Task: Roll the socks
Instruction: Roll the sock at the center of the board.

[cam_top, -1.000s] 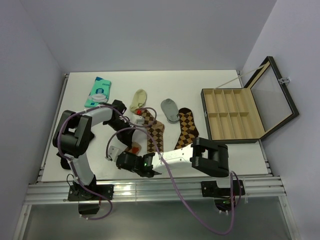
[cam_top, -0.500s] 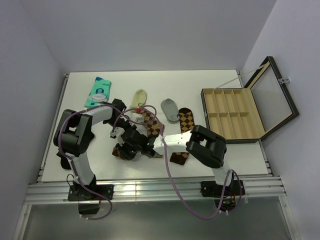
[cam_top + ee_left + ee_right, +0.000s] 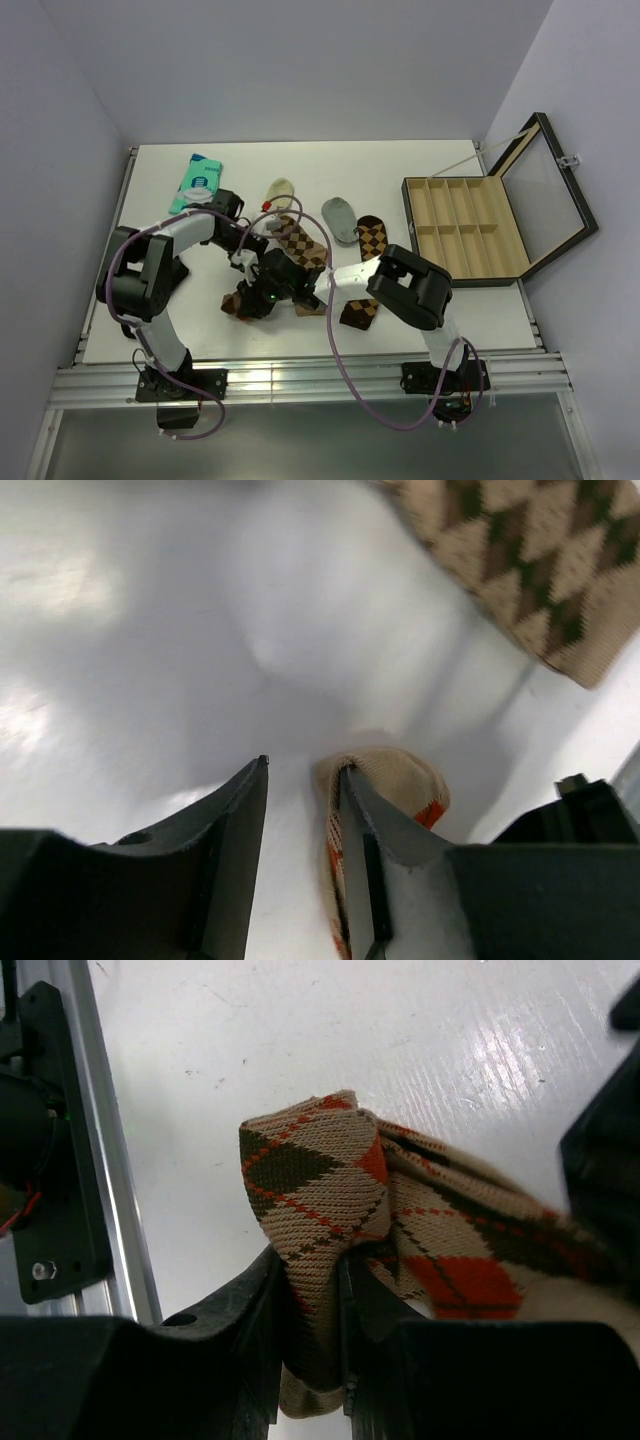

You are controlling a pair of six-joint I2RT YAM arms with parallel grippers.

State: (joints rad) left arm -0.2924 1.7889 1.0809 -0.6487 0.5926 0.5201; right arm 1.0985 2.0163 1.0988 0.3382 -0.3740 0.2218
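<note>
The right gripper (image 3: 310, 1290) is clamped narrow on the sock with red-orange diamonds (image 3: 330, 1180). A folded bunch of the knit is squeezed between its fingers, and the rest of the bundle spreads away ahead of the fingertips on the white tabletop (image 3: 450, 1040).

The left gripper (image 3: 303, 780) is parted by a narrow gap with bare tabletop showing between the fingers. One rounded end of the same sock (image 3: 395, 780) lies just at the tip of one finger, with its edge against that finger's inner face, but nothing is pinched.

From above, the two grippers are close together, the left (image 3: 243, 258) just beyond the right (image 3: 262, 293). The bunched sock (image 3: 243, 303) lies under and beside the right one. The tan sock with dark brown diamonds (image 3: 303, 255) lies flat just to the right of both. The dark brown sock with tan diamonds (image 3: 372, 240) lies farther right, partly hidden by the right arm.
</note>
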